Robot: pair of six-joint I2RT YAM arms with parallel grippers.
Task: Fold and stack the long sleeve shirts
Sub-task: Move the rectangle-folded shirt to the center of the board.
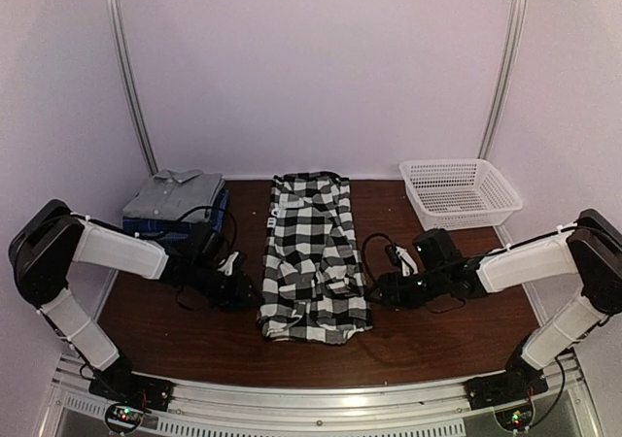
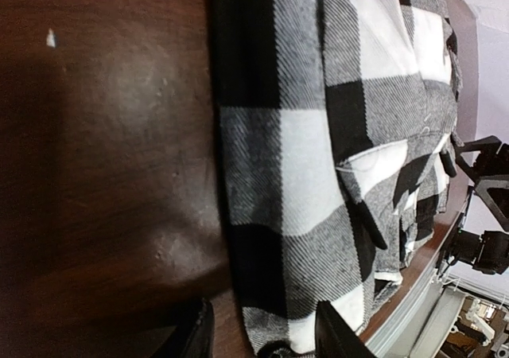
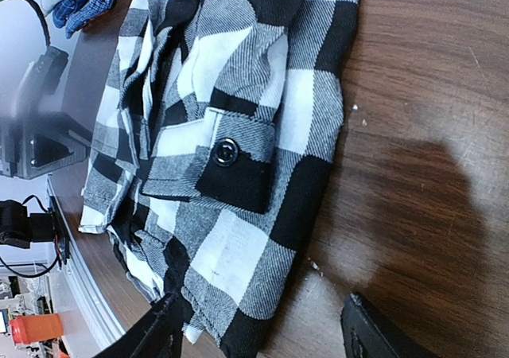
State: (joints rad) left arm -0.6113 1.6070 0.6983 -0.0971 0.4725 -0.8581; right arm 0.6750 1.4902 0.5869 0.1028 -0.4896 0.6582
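The left claw (image 1: 243, 291) is sitting low at the 8 o'clock edge of the black-and-white plaid shirt (image 1: 313, 252), spread wide. In its wrist view the left claw (image 2: 264, 330) is straddling the cloth's border: one finger (image 2: 195, 332) is hovering over bare wood and the other (image 2: 338, 336) is standing over the plaid shirt (image 2: 318, 159), with nothing pinched between them.

The right claw (image 1: 374, 291) is facing it from the shirt's 4 o'clock edge, also spread. In its own view the right claw (image 3: 262, 334) has one finger (image 3: 151, 336) at the shirt's near corner and the other (image 3: 374, 334) over the brown tabletop (image 3: 429, 135), so the plaid shirt (image 3: 238, 239) is lying partly in the gap, ungripped. A sleeve cuff (image 3: 238, 167) with a dark button (image 3: 227, 151) is resting folded on top of the cloth.

The plaid shirt is lying flat in the middle of the tabletop (image 1: 437, 335) as a long narrow strip, running from 12 o'clock to 6 o'clock, its sides folded inward.

At 10 o'clock from it, well apart, a folded light grey shirt (image 1: 173, 194) is sitting collar up on top of folded dark blue denim-like shirts (image 1: 165, 227). At 2 o'clock a white plastic mesh basket (image 1: 459, 194) is standing at the far right of the tabletop.
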